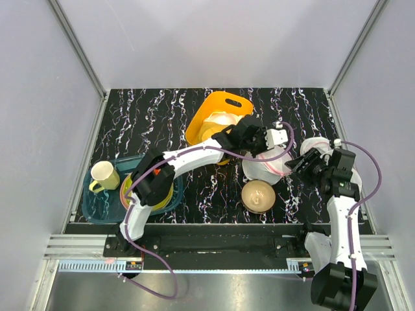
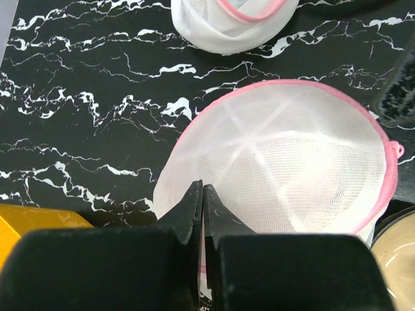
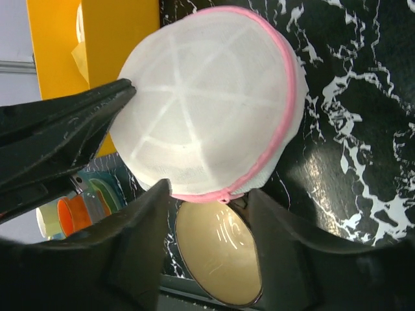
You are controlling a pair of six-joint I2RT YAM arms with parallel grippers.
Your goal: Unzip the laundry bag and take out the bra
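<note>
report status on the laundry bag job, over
Left hand shut at laundry bag rim. Right hand open, straddling its pink zip trim. Bag looks zipped, no bra seen. Tan bowl close under right hand.

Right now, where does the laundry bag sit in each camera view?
Top external: laundry bag right of centre, just beyond the tan bowl.
Left wrist: laundry bag centre-right; tan bowl at lower-right corner.
Right wrist: laundry bag upper centre; tan bowl below it.
Shared landmark: the tan bowl.
</note>
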